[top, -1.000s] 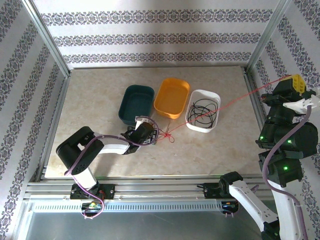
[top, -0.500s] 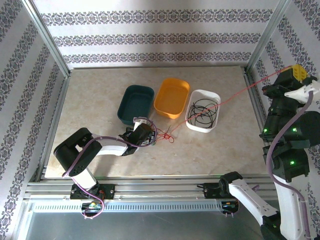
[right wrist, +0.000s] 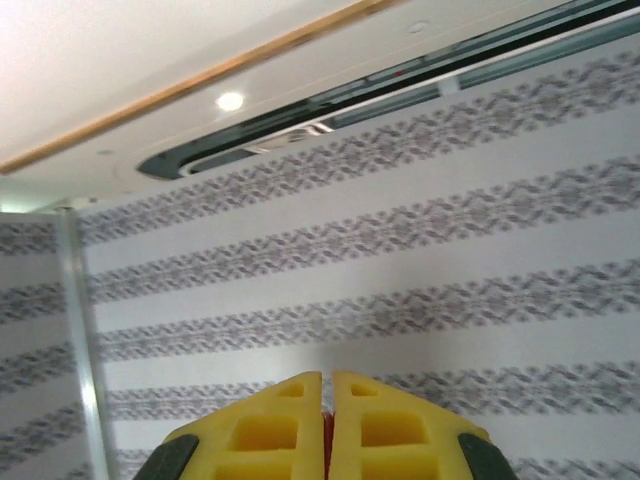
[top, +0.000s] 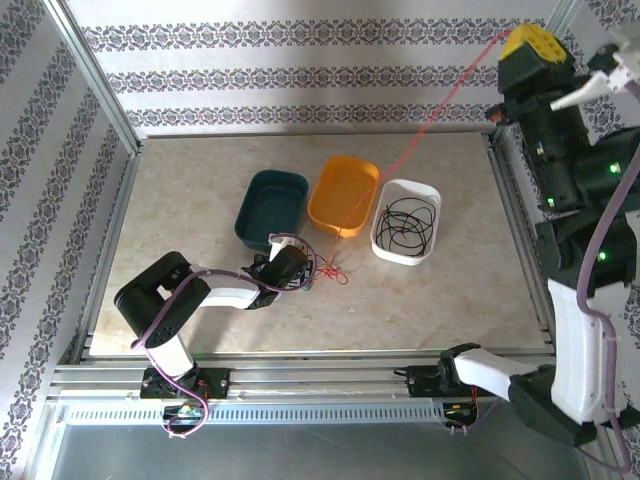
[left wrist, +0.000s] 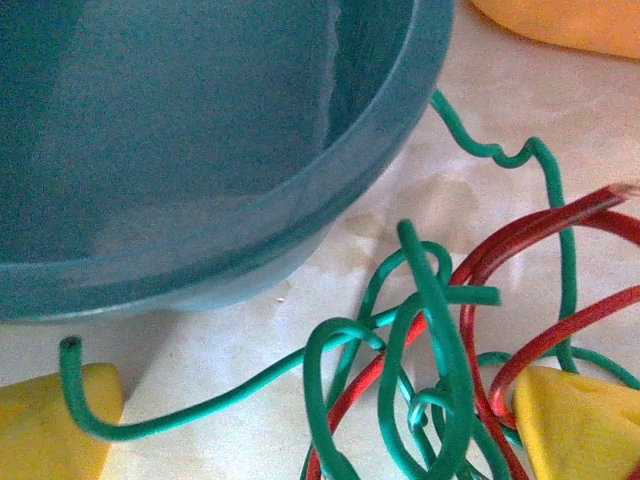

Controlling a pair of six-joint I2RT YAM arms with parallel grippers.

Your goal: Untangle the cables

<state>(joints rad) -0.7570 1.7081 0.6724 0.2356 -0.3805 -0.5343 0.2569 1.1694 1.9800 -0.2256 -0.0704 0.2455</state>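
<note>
The right gripper (top: 527, 42), up high, pinches the taut red cable (top: 440, 105) while the left gripper (top: 305, 276) gapes wide beside the teal tray (top: 262, 205), where its wrist camera shows the green cable (left wrist: 440, 330) knotted with red

We see three plastic tubs in a row on the marbled beige tabletop (top: 190, 200): a teal tub (top: 272, 208) at the left, an orange tub (top: 340, 190) close beside it, and a white tub (top: 400, 257) at the right. Striped floral wallpaper (top: 300, 70) lines the walls, an aluminium rail (top: 300, 385) edges the table, and a round ceiling light (right wrist: 229, 101) glows overhead.
</note>
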